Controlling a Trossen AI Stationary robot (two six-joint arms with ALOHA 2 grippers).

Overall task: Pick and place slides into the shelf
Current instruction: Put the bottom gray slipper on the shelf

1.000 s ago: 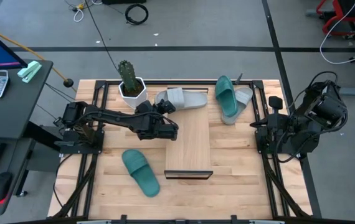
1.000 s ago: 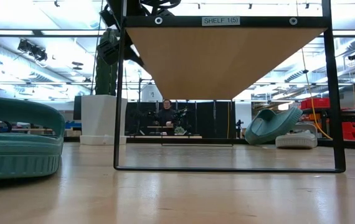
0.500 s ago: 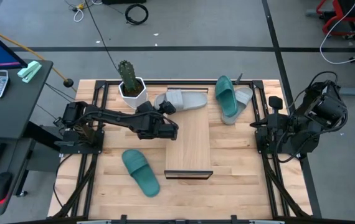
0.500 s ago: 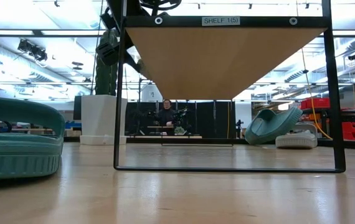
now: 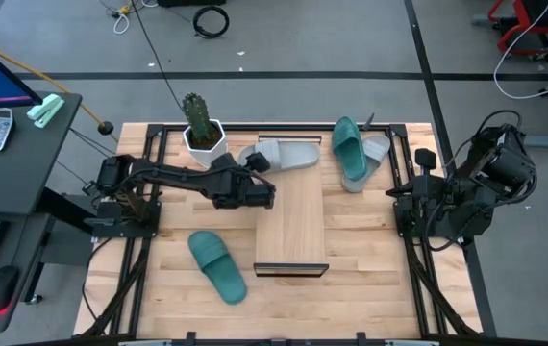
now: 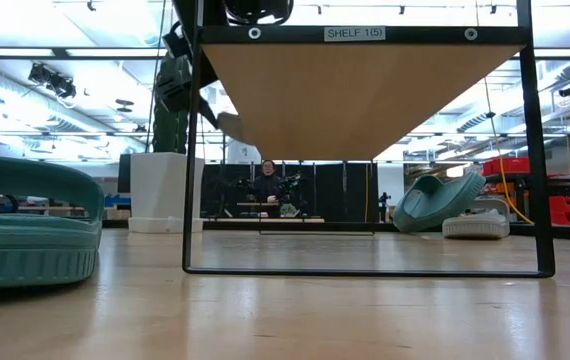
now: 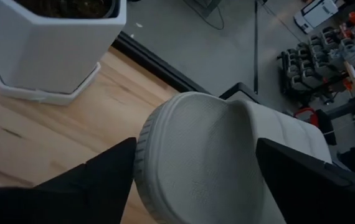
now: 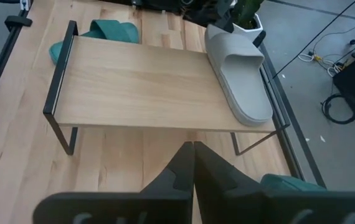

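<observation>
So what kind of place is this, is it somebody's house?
Probably not a house: it looks like a robot lab or workshop. Two robot arms are fixed to a wooden table, cables trail over a grey floor, and the room behind holds equipment racks.

High view: overhead, looking straight down on the whole table (image 5: 351,240). Low view: at tabletop height, level beneath the shelf (image 6: 360,95) toward the room. Left wrist view: very close behind a grey slide (image 7: 215,155). Right wrist view: raised, angled down across the shelf (image 8: 146,87). Shelf and grey slide (image 8: 240,68) appear in both high and right wrist views.
</observation>
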